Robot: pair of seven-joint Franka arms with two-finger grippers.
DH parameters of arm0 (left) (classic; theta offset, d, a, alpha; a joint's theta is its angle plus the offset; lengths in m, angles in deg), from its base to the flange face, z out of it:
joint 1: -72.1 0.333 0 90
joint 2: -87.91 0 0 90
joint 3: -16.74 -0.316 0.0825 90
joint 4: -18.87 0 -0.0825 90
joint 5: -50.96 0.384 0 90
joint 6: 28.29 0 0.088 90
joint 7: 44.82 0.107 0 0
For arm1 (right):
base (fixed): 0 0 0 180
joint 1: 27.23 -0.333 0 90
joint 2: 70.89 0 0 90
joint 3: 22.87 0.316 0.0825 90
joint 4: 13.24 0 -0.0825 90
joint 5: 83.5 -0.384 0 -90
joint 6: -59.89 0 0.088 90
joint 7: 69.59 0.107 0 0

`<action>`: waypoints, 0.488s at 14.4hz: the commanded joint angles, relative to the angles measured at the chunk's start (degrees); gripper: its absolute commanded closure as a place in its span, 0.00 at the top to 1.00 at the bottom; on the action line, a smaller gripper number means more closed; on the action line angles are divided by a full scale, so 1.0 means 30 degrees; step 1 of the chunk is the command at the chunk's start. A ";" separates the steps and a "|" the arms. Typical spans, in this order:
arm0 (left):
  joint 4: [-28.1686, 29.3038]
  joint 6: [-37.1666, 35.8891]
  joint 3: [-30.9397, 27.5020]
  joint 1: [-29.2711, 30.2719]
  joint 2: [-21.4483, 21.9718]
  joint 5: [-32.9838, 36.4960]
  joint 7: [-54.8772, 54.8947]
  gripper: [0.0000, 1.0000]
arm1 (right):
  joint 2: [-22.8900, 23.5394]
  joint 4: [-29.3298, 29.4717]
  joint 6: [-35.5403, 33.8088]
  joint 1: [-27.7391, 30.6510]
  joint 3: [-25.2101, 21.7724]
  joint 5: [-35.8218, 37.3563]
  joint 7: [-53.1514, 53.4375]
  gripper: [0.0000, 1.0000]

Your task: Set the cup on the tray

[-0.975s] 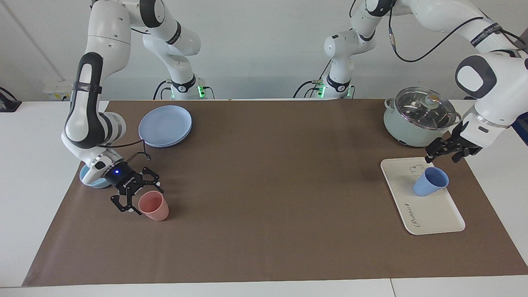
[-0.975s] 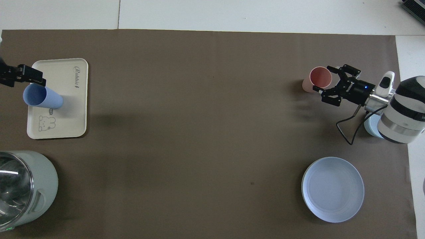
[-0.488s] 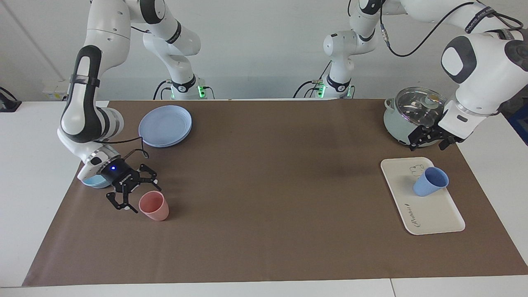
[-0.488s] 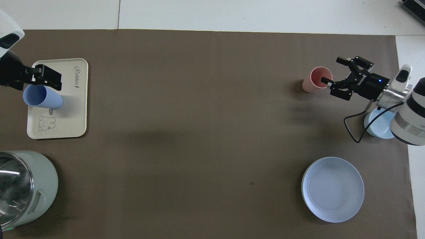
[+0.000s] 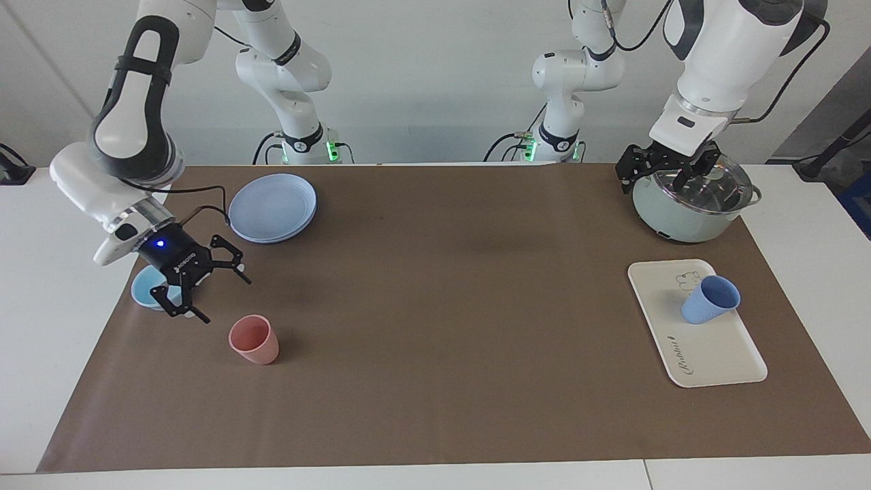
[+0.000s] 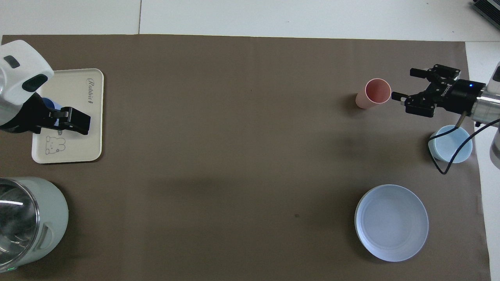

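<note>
The periwinkle-blue cup [image 5: 710, 299] stands upright on the cream-white tray [image 5: 714, 354] at the left arm's end of the table. In the overhead view the left arm hides most of the cup [image 6: 49, 104] on the tray [image 6: 93, 136]. My left gripper [image 5: 652, 178] is open and empty, raised high over the table, well clear of the cup; in the overhead view it [image 6: 76, 121] shows over the tray. My right gripper [image 5: 227, 301] is open and empty, in the air beside the pink cup [image 5: 255, 339]; it also shows in the overhead view [image 6: 404, 83].
The pale-green pot with a glass lid [image 5: 691, 197] stands nearer to the robots than the tray. At the right arm's end are the pink cup [image 6: 375, 93], a low light-blue bowl [image 5: 146, 289] and a round blue plate [image 5: 273, 206].
My left gripper has risen from beside the cup and moved in toward the middle of the table. My right gripper has risen away from the pink cup. Both cups stayed put.
</note>
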 commanded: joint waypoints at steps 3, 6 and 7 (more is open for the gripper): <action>0.1215 0.1039 -0.0088 0.0795 0.0888 -0.1264 0.0060 1.00 | -0.2327 -0.0325 0.1159 -0.1595 0.0029 0.7583 0.8474 1.00; 0.1040 0.0804 -0.0088 0.0825 0.1006 -0.1265 0.0090 1.00 | -0.3325 -0.0355 0.0575 -0.1742 0.0292 1.1628 1.3984 1.00; 0.0981 0.0804 -0.0088 0.0825 0.1035 -0.1265 0.0090 1.00 | -0.3589 -0.0355 0.0109 -0.2236 0.0264 1.3556 1.5974 1.00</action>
